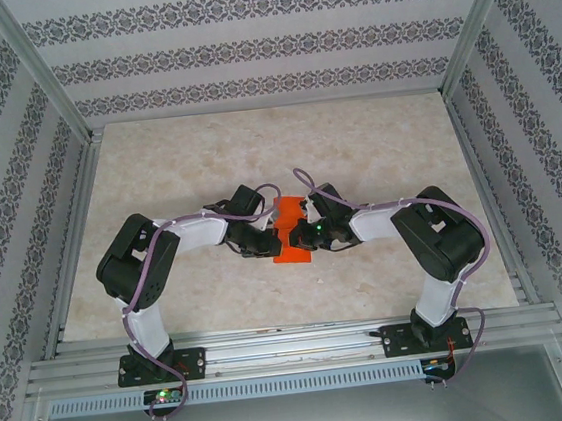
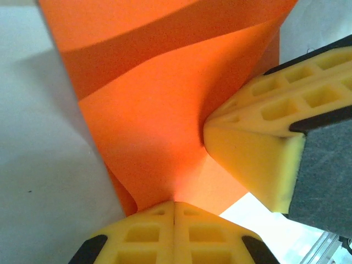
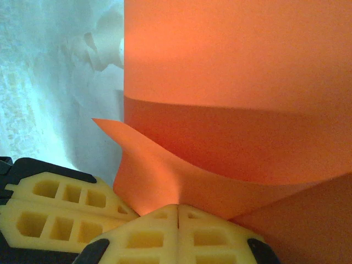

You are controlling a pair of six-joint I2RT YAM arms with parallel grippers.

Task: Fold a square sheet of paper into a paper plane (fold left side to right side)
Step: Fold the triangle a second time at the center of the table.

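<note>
Paper [image 1: 291, 238], likely light and floppy, is clamped at its edges by left tool [image 2: 175, 212] and right tool [image 3: 179, 212].

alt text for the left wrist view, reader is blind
A curved sheet of orange paper rises from the shut yellow fingertips of the left gripper at the bottom edge. The right gripper pinches it from the right, above a pale table.

From the orange sheet of paper [image 1: 291, 238] mid-table, the table [image 1: 285, 155] lies open toward 12 o'clock, up to the patterned back wall [image 1: 264, 46]. At 9 and 3 o'clock the left gripper [image 1: 269, 242] and right gripper [image 1: 314, 235] crowd in. At 6 o'clock there is bare tabletop to the rail [image 1: 295, 345].
</note>
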